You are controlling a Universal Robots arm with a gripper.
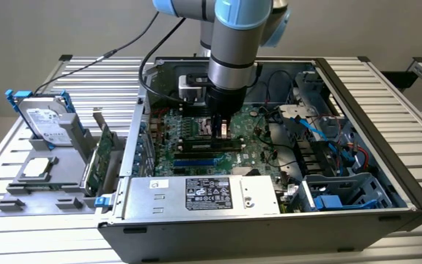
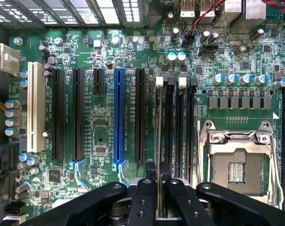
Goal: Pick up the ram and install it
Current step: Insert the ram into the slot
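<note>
- Progress: pick-up looks done. The gripper (image 2: 158, 190) is pinching the ram (image 2: 158, 136). The board stands edge-on between the fingers (image 2: 142, 200) and reads as a thin line running out from them.
- Ram location: inside the PC case (image 1: 387, 181), at the memory slots (image 2: 173, 122) on the mobo (image 2: 100, 141). It's lined up w/ the outermost slot, on the side away from the CPU socket (image 2: 236, 165). Its far end points at that slot's white latch tab (image 2: 159, 81).
- Install: not confirmed. Can't tell if the ram's lower edge is in the slot or just above it, and latch position is unclear. Judgement: past halfway, w/ alignment good and seating unproven.
- Wrist view adds: ram-to-slot alignment, both fingers pressed onto the board, and nearby mobo detail such as the blue slot (image 2: 118, 117).
- Exterior view adds: arm approx. vertical, w/ the gripper (image 1: 222, 127) low over mid-mobo, between the case's back wall and the PSU (image 1: 204, 192) at its front edge.
- Exterior view also shows the hard drive (image 1: 42, 118) and expansion card (image 1: 103, 151). Both stand upright in a grey fixture (image 1: 35, 190) on the table (image 1: 387, 77), beside the case on the exterior view's left, well apart from the gripper.
- The ram-to-slot gap isn't readable in the exterior view either.
</note>
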